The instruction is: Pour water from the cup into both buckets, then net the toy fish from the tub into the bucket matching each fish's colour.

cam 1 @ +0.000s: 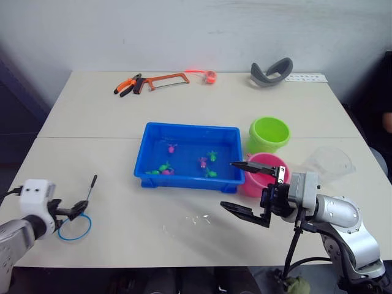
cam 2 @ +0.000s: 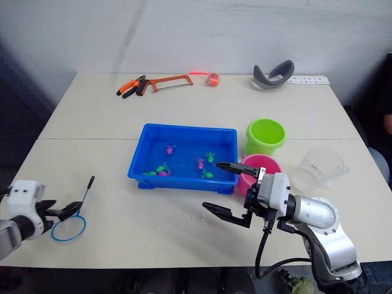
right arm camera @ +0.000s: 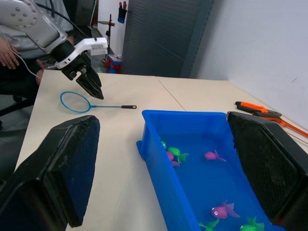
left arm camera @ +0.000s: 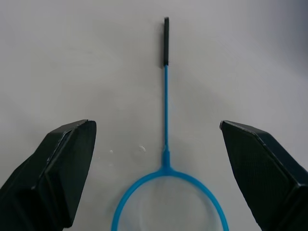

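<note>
From the head views, the blue tub point(cam 1: 188, 156) sits mid-table with pink and green toy fish point(cam 1: 203, 162) inside. The green bucket point(cam 1: 269, 133) and pink bucket point(cam 1: 265, 174) stand just beside its right end, the clear cup point(cam 2: 321, 167) further right. The right gripper point(cam 2: 223, 187) hovers wide open near the tub.

In the left wrist view, the left gripper point(left arm camera: 159, 168) gapes wide above the net point(left arm camera: 166, 159), which lies flat on the table point(left arm camera: 96, 72).

In the right wrist view, the net lies well apart from the tub.

The pale bench point(cam 2: 122, 122) carries a blue tub point(cam 2: 184, 177) at its middle, green bucket point(cam 2: 265, 136), pink bucket point(cam 2: 260, 168) and clear cup point(cam 2: 320, 168) beside it, the net point(cam 2: 70, 223) near the left edge, and a hacksaw point(cam 2: 168, 80), pliers point(cam 2: 130, 86) and a grey band point(cam 2: 274, 73) at the back.
</note>
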You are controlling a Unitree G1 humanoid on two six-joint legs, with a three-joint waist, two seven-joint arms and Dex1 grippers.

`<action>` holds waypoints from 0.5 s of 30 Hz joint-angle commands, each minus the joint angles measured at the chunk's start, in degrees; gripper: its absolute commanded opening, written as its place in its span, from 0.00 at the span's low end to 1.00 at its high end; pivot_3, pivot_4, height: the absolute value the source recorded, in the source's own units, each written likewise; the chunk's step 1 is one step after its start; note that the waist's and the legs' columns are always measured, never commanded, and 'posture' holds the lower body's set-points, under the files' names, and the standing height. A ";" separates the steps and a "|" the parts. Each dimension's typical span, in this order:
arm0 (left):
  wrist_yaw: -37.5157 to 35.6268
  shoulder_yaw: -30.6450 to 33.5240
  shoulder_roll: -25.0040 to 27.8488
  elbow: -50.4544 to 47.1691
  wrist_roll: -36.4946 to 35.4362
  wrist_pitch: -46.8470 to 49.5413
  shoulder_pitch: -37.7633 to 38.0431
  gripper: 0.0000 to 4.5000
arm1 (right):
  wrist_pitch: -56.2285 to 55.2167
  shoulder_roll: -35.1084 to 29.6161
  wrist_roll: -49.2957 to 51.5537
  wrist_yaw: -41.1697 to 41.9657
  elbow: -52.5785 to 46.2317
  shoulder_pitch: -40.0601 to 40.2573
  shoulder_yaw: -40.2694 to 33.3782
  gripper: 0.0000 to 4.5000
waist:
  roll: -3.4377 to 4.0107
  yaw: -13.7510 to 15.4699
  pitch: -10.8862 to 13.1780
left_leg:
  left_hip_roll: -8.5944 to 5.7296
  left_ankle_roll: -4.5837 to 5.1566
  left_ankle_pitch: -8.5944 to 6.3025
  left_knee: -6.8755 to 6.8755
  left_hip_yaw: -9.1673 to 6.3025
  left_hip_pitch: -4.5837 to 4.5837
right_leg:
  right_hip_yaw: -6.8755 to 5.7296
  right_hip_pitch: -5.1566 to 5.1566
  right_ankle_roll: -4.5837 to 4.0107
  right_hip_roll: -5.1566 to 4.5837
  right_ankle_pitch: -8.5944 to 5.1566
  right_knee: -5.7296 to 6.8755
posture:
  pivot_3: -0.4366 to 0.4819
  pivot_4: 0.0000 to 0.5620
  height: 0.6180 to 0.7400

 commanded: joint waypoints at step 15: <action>-6.26 -9.99 -1.73 11.98 7.80 2.43 -7.37 0.33 | -4.24 -0.53 -1.52 -0.41 -0.73 2.66 -2.65 1.00 | 0.30 0.09 -0.13 | 0.01 -0.14 0.12 -0.02 0.06 0.12 | 0.05 0.00 0.03 -0.03 0.01 0.04 | 0.48 0.27 1.00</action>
